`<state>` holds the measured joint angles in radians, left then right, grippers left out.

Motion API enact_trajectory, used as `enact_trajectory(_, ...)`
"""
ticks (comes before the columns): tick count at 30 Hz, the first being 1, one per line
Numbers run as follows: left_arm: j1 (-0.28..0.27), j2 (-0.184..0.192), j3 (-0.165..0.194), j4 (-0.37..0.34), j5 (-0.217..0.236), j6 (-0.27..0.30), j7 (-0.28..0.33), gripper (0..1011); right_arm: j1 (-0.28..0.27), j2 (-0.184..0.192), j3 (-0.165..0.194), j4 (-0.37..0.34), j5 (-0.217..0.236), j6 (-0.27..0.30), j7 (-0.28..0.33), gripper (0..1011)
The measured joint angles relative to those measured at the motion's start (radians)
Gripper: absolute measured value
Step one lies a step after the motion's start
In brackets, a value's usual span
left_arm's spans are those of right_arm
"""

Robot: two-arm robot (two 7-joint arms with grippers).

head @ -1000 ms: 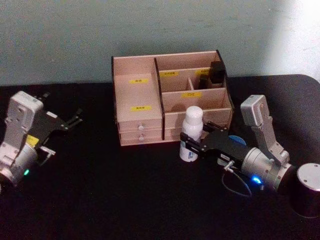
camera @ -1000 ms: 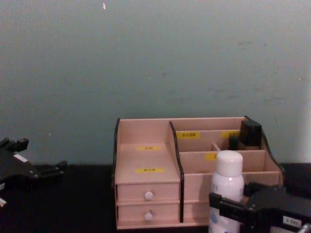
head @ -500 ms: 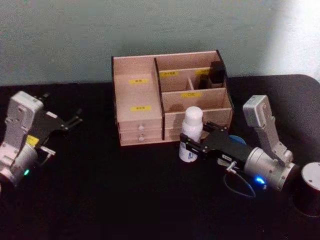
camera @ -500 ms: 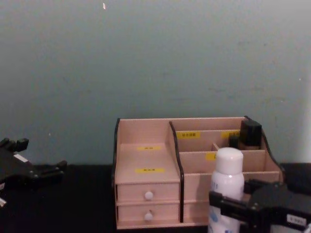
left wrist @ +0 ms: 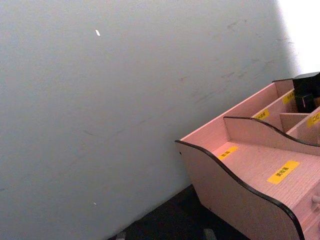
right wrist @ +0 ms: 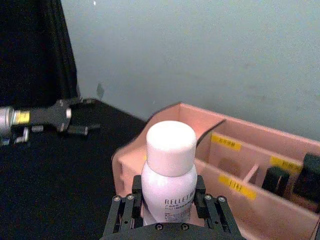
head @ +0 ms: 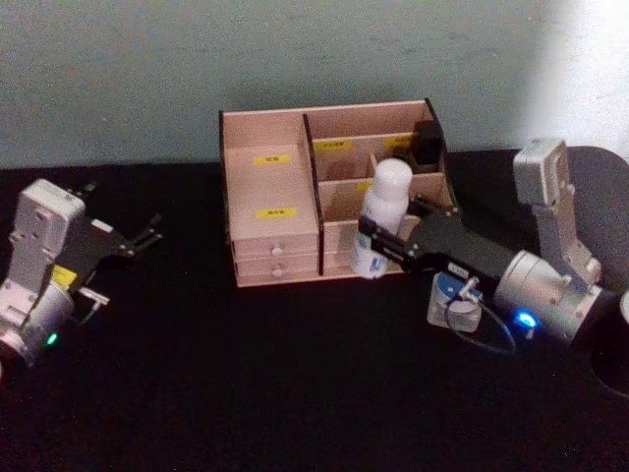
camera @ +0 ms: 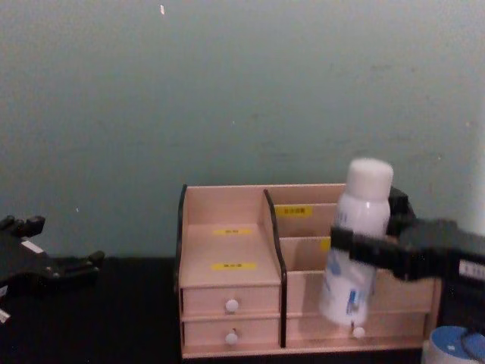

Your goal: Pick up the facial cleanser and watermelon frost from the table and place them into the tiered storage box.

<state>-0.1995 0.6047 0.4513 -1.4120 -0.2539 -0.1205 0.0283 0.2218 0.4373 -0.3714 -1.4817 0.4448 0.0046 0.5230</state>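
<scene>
The facial cleanser [head: 386, 211] is a white bottle with a white cap and blue print. My right gripper [head: 371, 246] is shut on the middle of its body and holds it off the table, slightly tilted, in front of the right half of the tiered storage box [head: 270, 187]. In the chest view the facial cleanser [camera: 364, 205] reaches above the box's top edge, with my right gripper [camera: 348, 250] around it. The watermelon frost [head: 452, 293], a small round blue-and-white container, lies on the table under my right arm. My left gripper [head: 147, 234] rests open at the far left.
A black item [head: 427, 141] stands in the box's back right compartment. The black cylinder [head: 617, 359] at the right edge of the head view is part of my right arm. The table [head: 295, 374] is covered in black cloth, and a grey-green wall [camera: 227, 91] rises behind the box.
My right gripper has lifted the facial cleanser off the table, up and toward the box's right compartments. The blue-and-white container now shows beneath the arm. The left arm has not moved.
</scene>
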Motion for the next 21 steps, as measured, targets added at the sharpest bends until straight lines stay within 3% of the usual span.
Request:
enact_trajectory(11,0.000,0.000,0.000,0.000,0.000,0.000,0.000,1001,0.083,-0.036,0.008,0.038,0.022,0.003,-0.045,594)
enact_trajectory(21,0.000,0.000,0.000,0.000,0.000,0.000,0.000,1001,0.162,-0.085,0.010,0.129,-0.009,-0.023,-0.091,594)
